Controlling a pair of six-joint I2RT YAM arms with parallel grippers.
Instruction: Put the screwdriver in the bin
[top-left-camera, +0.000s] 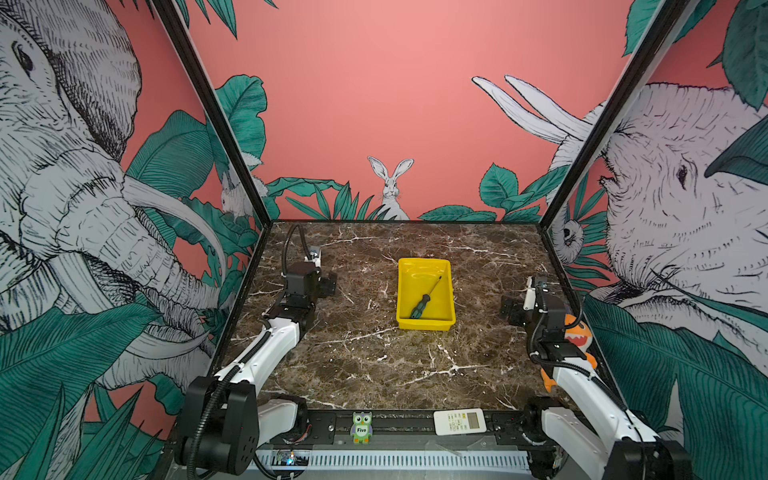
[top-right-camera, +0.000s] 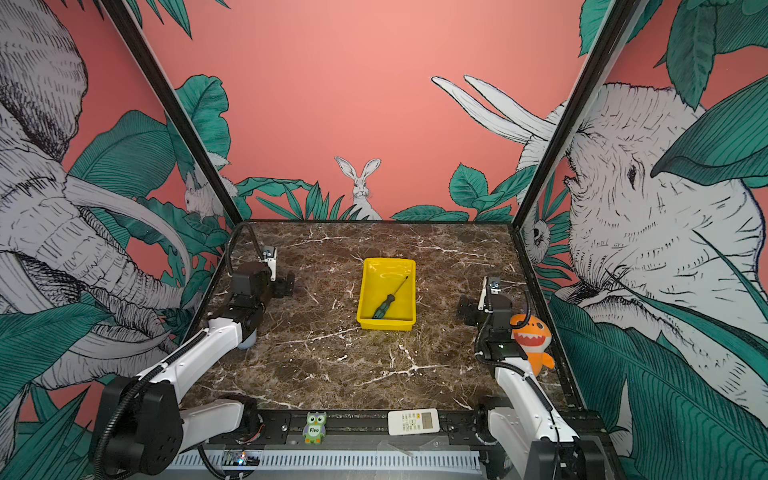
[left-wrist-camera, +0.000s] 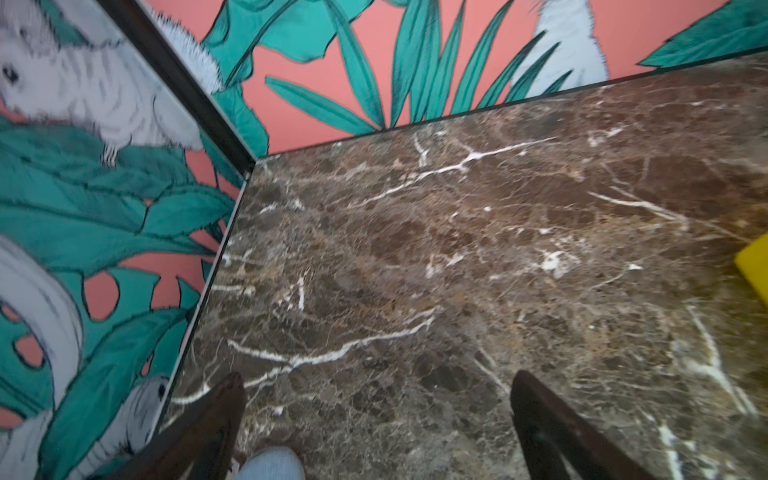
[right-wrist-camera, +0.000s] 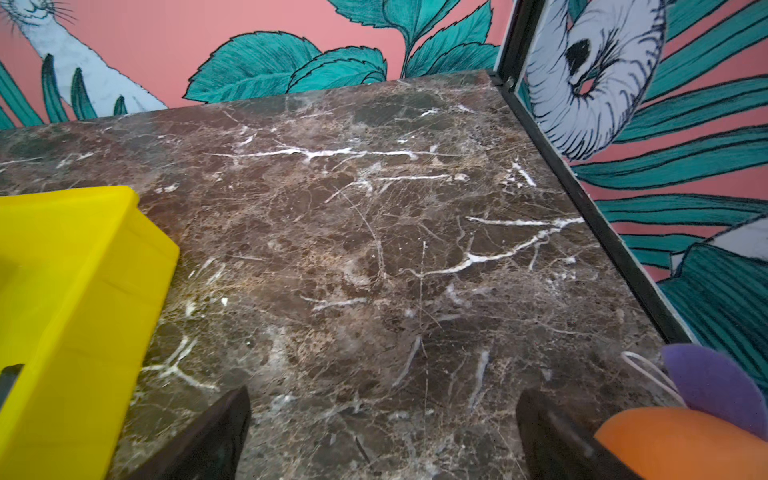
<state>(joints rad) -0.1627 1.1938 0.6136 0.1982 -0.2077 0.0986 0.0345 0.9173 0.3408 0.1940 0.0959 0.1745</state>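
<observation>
Left gripper (left-wrist-camera: 376, 378): jaws spread wide, nothing between them, over bare marble table (top-left-camera: 365, 365) on the left side, well apart from the bin (top-left-camera: 424, 262).

Bin: sits flat on the table, centre and slightly far, between the two arms in both top views.

Screwdriver (top-left-camera: 424, 300): lies inside the bin on its floor, diagonal, with the handle toward the near left corner and the tip toward the far right.

Right gripper (right-wrist-camera: 384, 394): jaws parted, empty, well to the right of the bin and not touching it.

Orange shark plush (top-left-camera: 578, 332): sits against the right arm.
</observation>
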